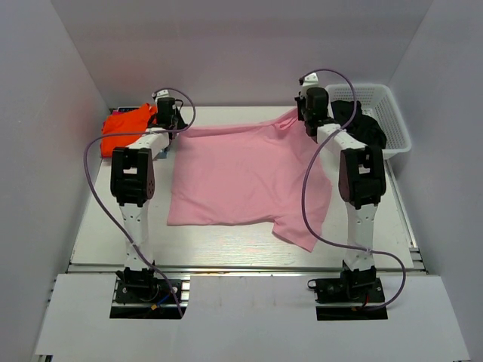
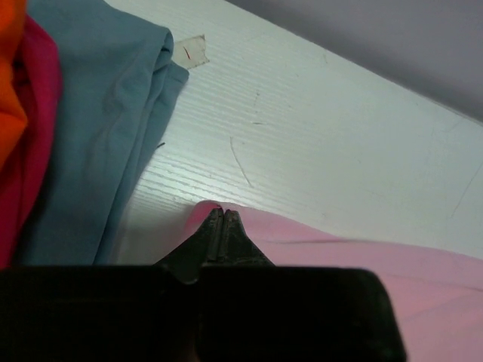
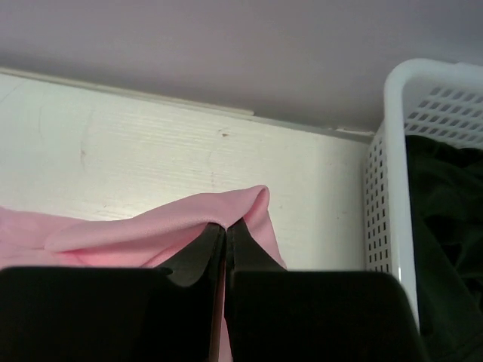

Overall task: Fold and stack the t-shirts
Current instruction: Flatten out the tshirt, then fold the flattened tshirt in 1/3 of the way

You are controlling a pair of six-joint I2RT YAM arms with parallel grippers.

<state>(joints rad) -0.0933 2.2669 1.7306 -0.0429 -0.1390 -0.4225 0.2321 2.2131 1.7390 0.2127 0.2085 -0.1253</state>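
A light pink t-shirt [image 1: 241, 177] lies spread across the middle of the table, its far edge stretched between my two grippers. My left gripper [image 1: 170, 124] [image 2: 221, 213] is shut on the pink t-shirt's [image 2: 362, 256] far left corner, low over the table. My right gripper [image 1: 309, 128] [image 3: 226, 225] is shut on a raised fold of the pink t-shirt [image 3: 136, 230] at its far right corner. A stack at the far left holds an orange t-shirt [image 1: 124, 128] [image 2: 9, 83] over a red one [image 2: 38, 113] and a grey-blue one [image 2: 106, 113].
A white slotted basket [image 1: 398, 113] [image 3: 385, 188] stands at the far right with a black t-shirt [image 1: 366, 128] [image 3: 445, 226] in it, close beside my right gripper. A small tape label [image 2: 190, 51] sticks to the table near the stack. Walls enclose the back and sides.
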